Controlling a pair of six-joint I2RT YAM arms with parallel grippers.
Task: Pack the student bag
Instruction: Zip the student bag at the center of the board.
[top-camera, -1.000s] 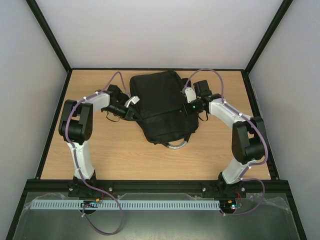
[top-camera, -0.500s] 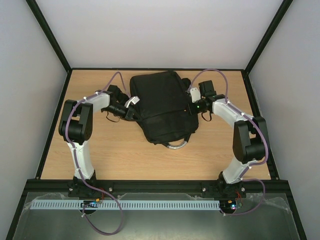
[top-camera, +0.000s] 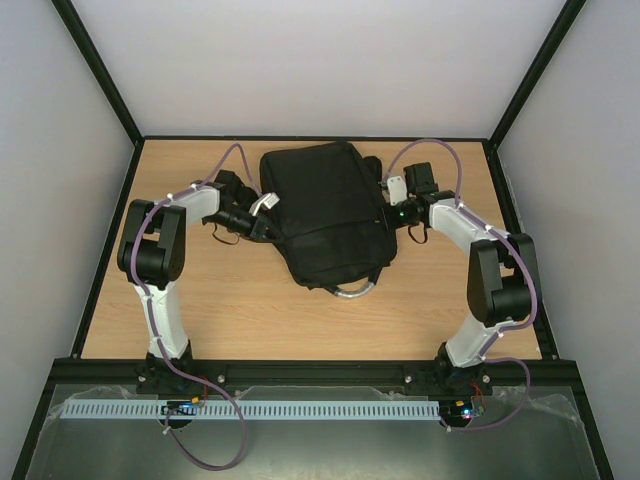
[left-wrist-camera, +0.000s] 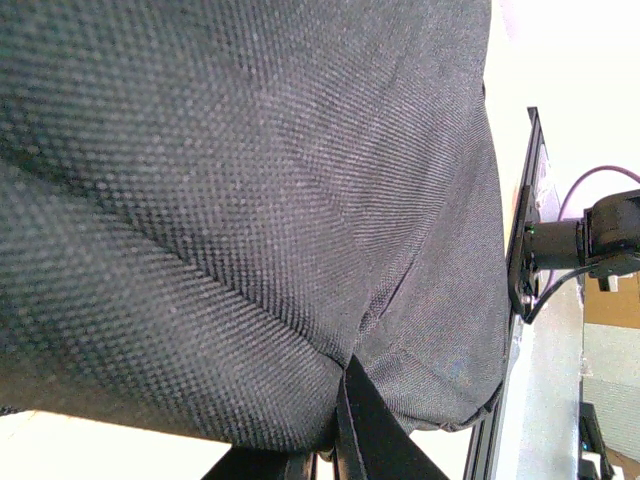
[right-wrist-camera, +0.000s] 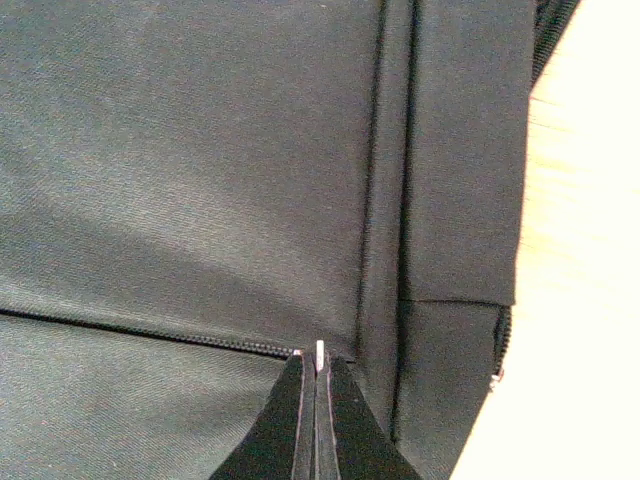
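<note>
— Progress on the packing: where does it stand?

— Late, I judge. The student bag (top-camera: 320, 210) lies flat on the far middle of the table (top-camera: 250, 310), its grey loop handle (top-camera: 352, 291) pointing toward the arms. Nothing loose lies beside it on the wood.

— And the arms?

— One is on each flank. The left gripper (top-camera: 258, 226) is against the bag's left side; in its wrist view the fingers (left-wrist-camera: 345, 430) are pressed together with a fold of black fabric caught at their tips, so it seems to be anchoring the bag.

— The right one?

— The right gripper (right-wrist-camera: 317, 375) has its jaws closed to a sliver, pinching a small pale zipper pull (right-wrist-camera: 319, 349). The zip (right-wrist-camera: 150, 328) running off to the left of it shows meshed teeth, so that stretch looks closed.

— So what is left?

— Probably just the last bit of that zip, if any, then letting go. Whether everything is inside, I cannot tell; the interior is hidden.
</note>
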